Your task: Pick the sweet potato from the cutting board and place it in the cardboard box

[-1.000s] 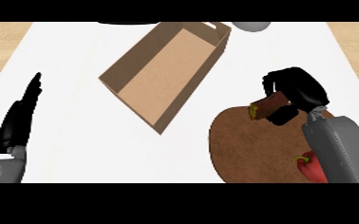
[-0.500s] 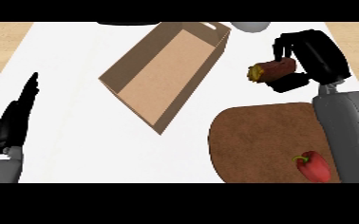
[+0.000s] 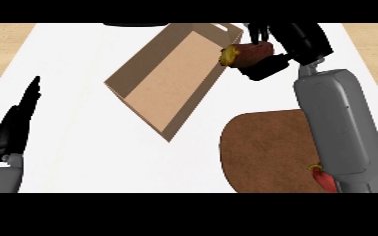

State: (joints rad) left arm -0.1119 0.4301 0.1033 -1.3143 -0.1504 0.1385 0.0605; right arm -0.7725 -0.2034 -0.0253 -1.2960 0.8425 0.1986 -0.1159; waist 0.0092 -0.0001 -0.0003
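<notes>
Sweet potato (image 3: 249, 54), reddish-brown with a yellow end, clasped in curled right hand (image 3: 304, 41)

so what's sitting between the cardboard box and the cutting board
Nothing: in the head view, only a bare strip of white counter lies between the cardboard box and the cutting board.

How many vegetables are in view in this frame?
2. A sweet potato held in the right hand at the cardboard box's right edge; a red pepper on the cutting board, partly hidden by the right forearm. More may hide under it.
</notes>
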